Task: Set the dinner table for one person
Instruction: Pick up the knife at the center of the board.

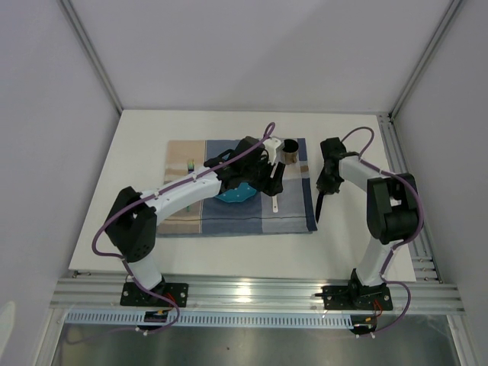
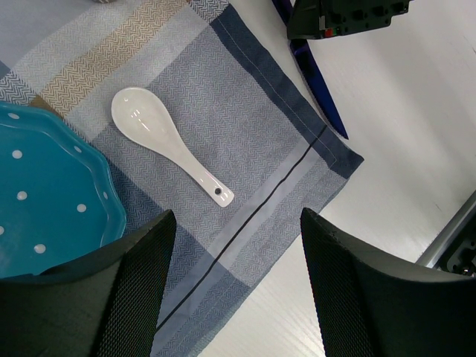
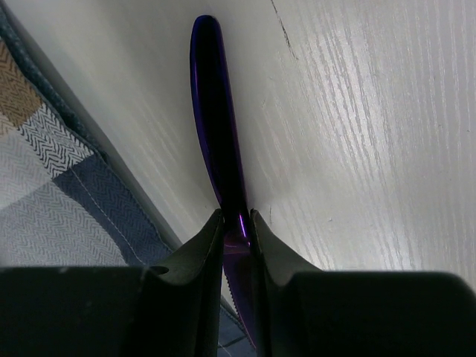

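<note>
The dinner table (image 1: pixel 347 248) fills the enclosure, white and bare along its near edge in front of the silver rail (image 1: pixel 259 291). We see another wide bare band at its left side and a similar one at its right. A blue-and-beige checked placemat (image 1: pixel 229 219) lies in the middle of the table, square to its edges and well clear of every rail.

A teal dotted plate (image 2: pixel 44 201) sits on the mat, largely hidden in the top view by the left arm. The purple knife (image 3: pixel 216 111) runs just outside the mat's right edge, over bare tabletop. The right gripper (image 3: pixel 236 223) is clamped on it with its fingers pinching the middle. We cannot tell whether the knife touches the table.

A white spoon (image 2: pixel 167 145) lies on the mat just right of the plate, apart from it, handle toward the mat's near edge. The left gripper (image 2: pixel 234 227) hangs over the mat with its fingers spread wide and nothing between them.

A small dark cup (image 1: pixel 290 151) stands at the mat's far right corner.
</note>
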